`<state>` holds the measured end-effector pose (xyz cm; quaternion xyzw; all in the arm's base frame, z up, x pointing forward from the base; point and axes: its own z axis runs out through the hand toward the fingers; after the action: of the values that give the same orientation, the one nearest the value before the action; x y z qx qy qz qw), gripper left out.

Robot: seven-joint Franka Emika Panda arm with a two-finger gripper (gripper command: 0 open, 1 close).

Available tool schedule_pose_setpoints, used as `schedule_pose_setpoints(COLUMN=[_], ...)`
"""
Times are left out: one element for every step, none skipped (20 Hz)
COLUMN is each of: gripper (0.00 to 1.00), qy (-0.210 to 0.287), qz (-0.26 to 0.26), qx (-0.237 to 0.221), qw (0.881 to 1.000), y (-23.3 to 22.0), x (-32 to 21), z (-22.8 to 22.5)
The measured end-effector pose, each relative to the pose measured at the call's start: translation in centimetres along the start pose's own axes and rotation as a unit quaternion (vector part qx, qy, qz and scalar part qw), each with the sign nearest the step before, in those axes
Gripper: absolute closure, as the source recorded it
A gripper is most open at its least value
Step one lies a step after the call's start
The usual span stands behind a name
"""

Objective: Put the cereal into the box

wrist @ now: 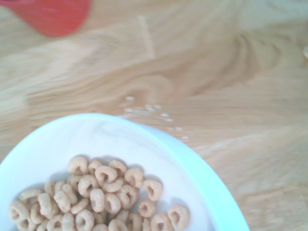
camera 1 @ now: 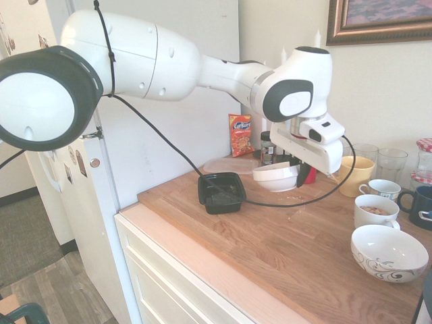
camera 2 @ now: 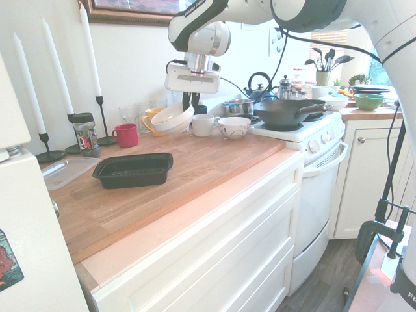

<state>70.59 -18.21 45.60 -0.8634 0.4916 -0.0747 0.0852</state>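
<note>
Carrying step: gripper [camera 2: 190, 104] clamped on bowl [camera 2: 170, 119] rim, cereal [wrist: 96, 197] inside, clear of tabletop [camera 2: 214, 162]. Next: across to box [camera 2: 133, 169], beside and below; tip.

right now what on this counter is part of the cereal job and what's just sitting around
Part of the job:
- cereal, in the white bowl
- white bowl, held tilted above the counter by the gripper
- black box, empty-looking

Just lying about:
- clear lid
- orange snack bag
- red mug
- patterned bowl
- yellow cup
</note>
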Motion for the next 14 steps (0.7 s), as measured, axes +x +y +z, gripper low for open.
schedule_pose_setpoints(gripper=[1.00, 1.00, 1.00, 1.00, 1.00, 1.00, 1.00, 1.00, 1.00, 1.00, 1.00, 1.00, 1.00, 1.00], qy=[0.005, 0.009, 0.013, 0.015, 0.018, 0.020, 0.022, 0.025, 0.028, 0.032, 0.035, 0.036, 0.038, 0.039], qz=[-0.006, -0.014, -0.020, -0.027, -0.032, -0.037, -0.040, -0.044, -0.046, -0.049, -0.051, -0.053, -0.055, -0.056], qx=[-0.004, -0.008, -0.012, -0.015, -0.020, -0.024, -0.028, -0.034, -0.039, -0.044, -0.047, -0.051, -0.054, -0.057], qw=[1.000, 1.000, 1.000, 0.999, 0.999, 0.999, 0.999, 0.998, 0.998, 0.997, 0.997, 0.997, 0.996, 0.996], y=[-0.8, -1.6, -2.4, -3.1, -3.7, -4.1, -4.4, -4.6, -4.6, -4.6, -4.5, -4.3, -4.1, -4.0], x=[-0.9, -1.8, -2.8, -3.8, -4.7, -5.6, -6.3, -7.1, -7.7, -8.3, -8.8, -9.3, -9.8, -10.3], z=[-0.5, -0.8, -1.1, -1.3, -1.4, -1.4, -1.5, -1.5, -1.4, -1.4, -1.4, -1.3, -1.3, -1.2])
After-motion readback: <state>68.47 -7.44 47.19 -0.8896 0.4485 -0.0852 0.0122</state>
